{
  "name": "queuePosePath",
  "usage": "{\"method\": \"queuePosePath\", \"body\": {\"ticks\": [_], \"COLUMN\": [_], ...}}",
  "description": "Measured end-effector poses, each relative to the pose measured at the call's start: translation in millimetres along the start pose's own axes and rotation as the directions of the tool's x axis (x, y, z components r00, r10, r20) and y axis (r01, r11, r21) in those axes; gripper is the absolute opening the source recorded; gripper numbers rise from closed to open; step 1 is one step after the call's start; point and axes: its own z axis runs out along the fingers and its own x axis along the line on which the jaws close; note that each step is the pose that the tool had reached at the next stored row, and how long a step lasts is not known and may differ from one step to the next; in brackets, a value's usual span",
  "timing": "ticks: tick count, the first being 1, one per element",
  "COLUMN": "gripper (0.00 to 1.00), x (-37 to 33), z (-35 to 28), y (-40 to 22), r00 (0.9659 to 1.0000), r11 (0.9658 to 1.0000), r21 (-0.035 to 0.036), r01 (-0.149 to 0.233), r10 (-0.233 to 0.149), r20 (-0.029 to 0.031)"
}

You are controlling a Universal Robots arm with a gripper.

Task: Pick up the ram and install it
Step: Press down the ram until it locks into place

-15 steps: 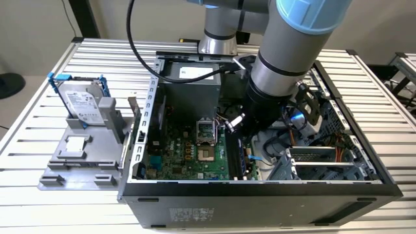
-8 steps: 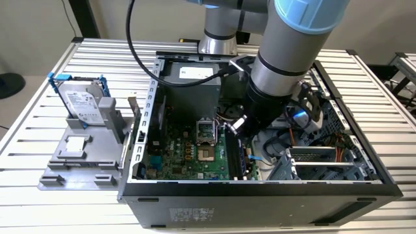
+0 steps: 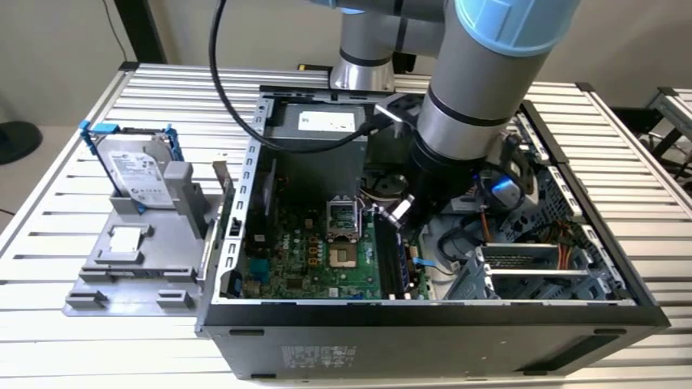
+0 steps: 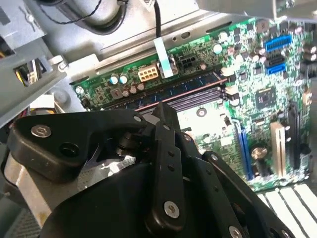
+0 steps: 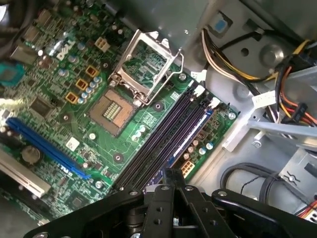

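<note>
Gripper [image 3: 398, 209] reaches inside the open computer case [image 3: 433, 312], above the motherboard's [image 5: 54, 94] memory slots [image 5: 163, 136]; its fingers look closed together; whether they hold the ram, I cannot tell.

The grey-sleeved robot arm with pale blue joint caps [image 3: 476, 89] reaches steeply down from the top of the exterior view, its dark wrist section lowest. At its tip the black, bolt-studded gripper [image 3: 396, 209] points downward, and its fingers [image 5: 171, 191] (seen in both wrist views) are drawn together [image 4: 166, 134].
</note>
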Motion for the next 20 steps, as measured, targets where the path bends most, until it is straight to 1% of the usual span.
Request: {"method": "queuePosePath", "body": {"ticks": [2, 5, 6, 8, 10, 12, 14, 15, 17, 20], "gripper": [0.0, 0.0, 0.0, 0.0, 0.0, 0.0, 0.0, 0.0, 0.0, 0.0], "x": [0.0, 0.0, 0.0, 0.0, 0.0, 0.1, 0.1, 0.1, 0.1, 0.1], "z": [0.1, 0.3, 0.4, 0.8, 1.5, 2.3, 3.2, 3.5, 4.2, 5.2], "y": [0.0, 0.0, 0.0, 0.0, 0.0, -0.1, -0.1, -0.1, -0.1, -0.1], "r00": [0.9993, 0.9959, 0.9941, 0.9895, 0.9835, 0.9762, 0.9677, 0.9629, 0.9522, 0.9344], "r11": [0.9993, 0.9959, 0.9941, 0.9895, 0.9835, 0.9763, 0.9678, 0.963, 0.9523, 0.9345], "r21": [-0.0001, -0.0008, -0.0011, -0.0019, -0.0027, -0.0033, -0.0034, -0.0036, -0.0044, -0.0052], "r01": [0.036, 0.091, 0.109, 0.145, 0.181, 0.217, 0.252, 0.27, 0.305, 0.356], "r10": [-0.036, -0.091, -0.109, -0.145, -0.181, -0.217, -0.252, -0.27, -0.305, -0.356], "r20": [-0.0016, -0.0037, -0.0045, -0.0057, -0.007, -0.0086, -0.011, -0.0119, -0.0134, -0.0144]}}
